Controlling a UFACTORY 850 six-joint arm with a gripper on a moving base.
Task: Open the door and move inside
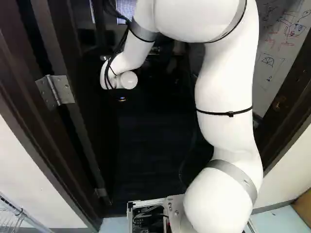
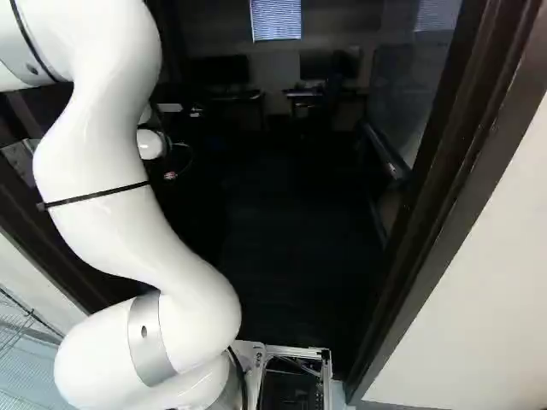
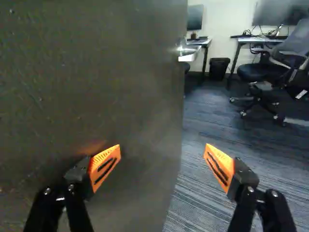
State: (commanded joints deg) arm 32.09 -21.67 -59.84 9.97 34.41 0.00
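Hand fingers (image 2: 170, 174) are seen widely spread in the wrist view, with nothing pinched; in the base views, little but an orange-tinged spot below the wrist can be made out. The dark room beyond the doorway is largely lost in shadow in both base views, while its striped carpet (image 3: 205, 140) is shown clearly in the wrist view. The door (image 3: 96, 87) is seen standing open, hinged at the left of the left base view, and much of the wrist view is filled by its face. One orange pad (image 3: 105, 164) is held before that face, though whether it is touched cannot be told; the other is placed past the door's edge, before the carpet. Parts of the opening are hidden by the white arm (image 1: 226, 87), whose upper bend is cut off. Dark frame posts (image 2: 444, 196) are seen at both sides of the doorway. A board with drawings (image 1: 286, 39) is partly shown at the right of the left base view. Ahead, past the door's edge, an office chair (image 3: 256, 72) is seen near a counter (image 3: 260, 40), with a bin (image 3: 219, 67) beyond. A metal hinge (image 1: 56, 91) is plainly shown; a shiny fitting (image 3: 182, 48) at the door's edge is hard to make out.
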